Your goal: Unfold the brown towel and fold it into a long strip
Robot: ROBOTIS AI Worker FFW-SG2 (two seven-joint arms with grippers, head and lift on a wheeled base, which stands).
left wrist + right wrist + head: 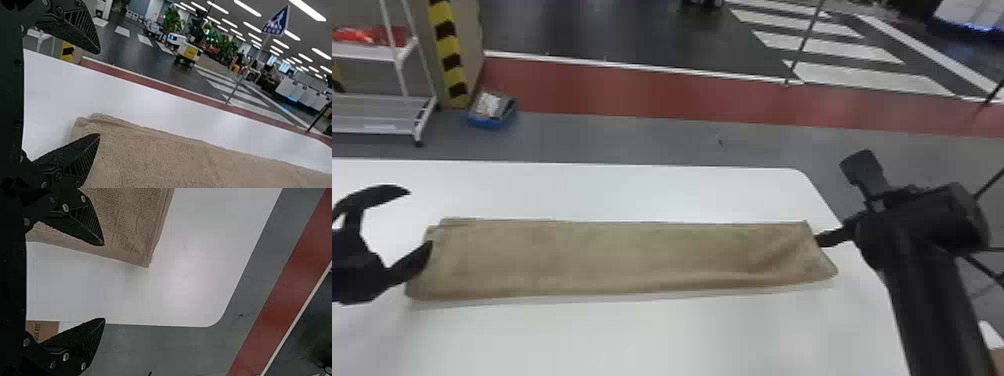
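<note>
The folded brown towel (622, 257) lay lengthwise between the robot's spread left tool (418, 218) and spread right tool (104, 281), one at each short end.

A blue sign (276, 24) with a walking figure tops a pole (236, 88); dark print (37, 332) marks brown cardboard (48, 329).

In the head view, a white wheeled rack (362, 51), yellow-and-black tape (450, 55) and a blue bin (491, 122) are showing toward ten o'clock; a zebra crossing (862, 77) is stretching between one and two.
</note>
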